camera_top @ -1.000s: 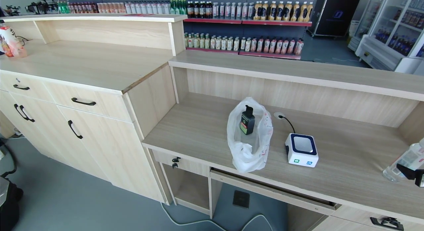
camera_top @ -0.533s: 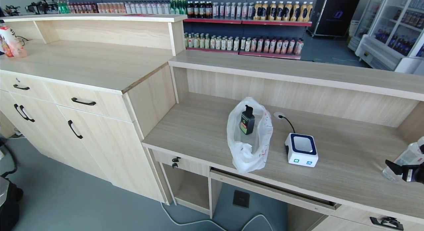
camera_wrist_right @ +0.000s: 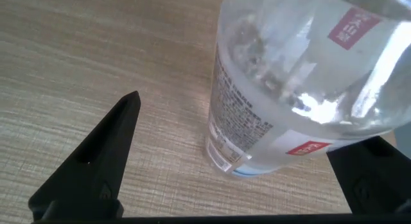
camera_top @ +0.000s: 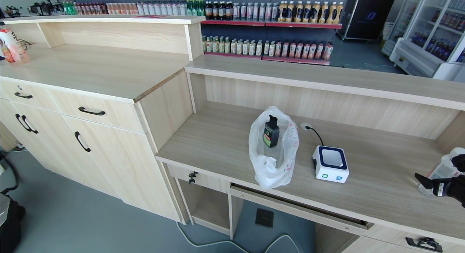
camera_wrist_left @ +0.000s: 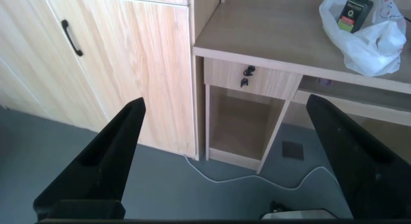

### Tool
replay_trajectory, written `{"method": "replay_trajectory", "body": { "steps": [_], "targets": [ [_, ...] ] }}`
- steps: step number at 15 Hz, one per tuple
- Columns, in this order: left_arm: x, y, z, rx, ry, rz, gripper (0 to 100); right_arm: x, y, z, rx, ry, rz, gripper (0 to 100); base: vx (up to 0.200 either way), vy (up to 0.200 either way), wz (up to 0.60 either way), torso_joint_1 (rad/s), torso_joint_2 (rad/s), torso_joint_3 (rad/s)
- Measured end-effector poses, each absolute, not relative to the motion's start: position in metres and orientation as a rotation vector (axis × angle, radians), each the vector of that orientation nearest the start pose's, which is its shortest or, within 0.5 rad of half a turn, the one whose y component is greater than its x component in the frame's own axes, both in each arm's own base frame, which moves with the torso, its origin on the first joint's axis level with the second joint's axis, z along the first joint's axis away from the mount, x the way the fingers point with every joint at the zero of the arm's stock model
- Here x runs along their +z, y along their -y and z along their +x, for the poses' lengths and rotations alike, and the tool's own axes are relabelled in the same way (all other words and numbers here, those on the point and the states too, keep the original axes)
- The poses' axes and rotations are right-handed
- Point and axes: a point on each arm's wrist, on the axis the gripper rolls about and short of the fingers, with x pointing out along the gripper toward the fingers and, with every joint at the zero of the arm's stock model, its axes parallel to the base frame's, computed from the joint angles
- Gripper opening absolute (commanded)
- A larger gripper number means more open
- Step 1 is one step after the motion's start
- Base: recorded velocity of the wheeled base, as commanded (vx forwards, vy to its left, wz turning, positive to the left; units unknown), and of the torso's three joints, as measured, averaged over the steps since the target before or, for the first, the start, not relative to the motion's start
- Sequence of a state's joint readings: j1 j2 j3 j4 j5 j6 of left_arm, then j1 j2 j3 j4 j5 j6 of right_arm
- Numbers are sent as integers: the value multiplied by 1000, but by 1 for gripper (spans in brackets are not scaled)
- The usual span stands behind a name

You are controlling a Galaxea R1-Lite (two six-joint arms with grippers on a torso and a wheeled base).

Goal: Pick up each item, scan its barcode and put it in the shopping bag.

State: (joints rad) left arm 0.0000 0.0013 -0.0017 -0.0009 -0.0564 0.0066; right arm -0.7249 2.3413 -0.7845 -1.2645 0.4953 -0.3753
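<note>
A clear plastic bottle (camera_top: 444, 166) with a white and red label stands at the far right of the lower counter. My right gripper (camera_top: 440, 175) is open around it, one finger on each side. In the right wrist view the bottle (camera_wrist_right: 289, 89) stands between the black fingers (camera_wrist_right: 96, 172), with a gap showing at one side. The white shopping bag (camera_top: 274, 155) stands open mid-counter with a dark bottle (camera_top: 271, 131) inside. A white barcode scanner (camera_top: 330, 164) sits just right of the bag. My left gripper (camera_wrist_left: 225, 105) is open and hangs above the floor, left of the bag (camera_wrist_left: 369, 34).
The scanner's black cable (camera_top: 315, 133) runs to a hole in the counter behind it. A raised back shelf (camera_top: 327, 77) overhangs the lower counter (camera_top: 218, 144). A taller cabinet (camera_top: 94, 69) with drawers stands to the left. A keyboard tray (camera_top: 298, 209) juts out below.
My right gripper has slid leftward along the counter, so its fingers now reach further around the clear bottle. Bag, scanner and dark bottle have not moved.
</note>
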Motion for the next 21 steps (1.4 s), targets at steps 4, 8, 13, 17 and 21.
{"method": "replay_trajectory", "body": {
  "steps": [4, 8, 13, 17, 21],
  "targets": [
    [76, 1, -23, -56, 1, 6, 100, 21, 253, 302, -191, -236, -201, 100, 0, 0, 0, 0, 0, 0],
    [76, 1, -23, -56, 1, 7, 100, 21, 258, 308, -193, -225, -210, 100, 0, 0, 0, 0, 0, 0],
    [76, 1, -23, -56, 1, 6, 100, 10, 262, 314, -186, -230, -203, 100, 0, 0, 0, 0, 0, 0],
    [76, 1, -23, -57, 1, 7, 100, 12, 264, 325, -178, -201, -165, 100, 0, 0, 0, 0, 0, 0],
    [76, 1, -23, -56, 1, 7, 100, 12, 262, 333, -165, -191, -166, 100, 0, 0, 0, 0, 0, 0]
  ]
}}
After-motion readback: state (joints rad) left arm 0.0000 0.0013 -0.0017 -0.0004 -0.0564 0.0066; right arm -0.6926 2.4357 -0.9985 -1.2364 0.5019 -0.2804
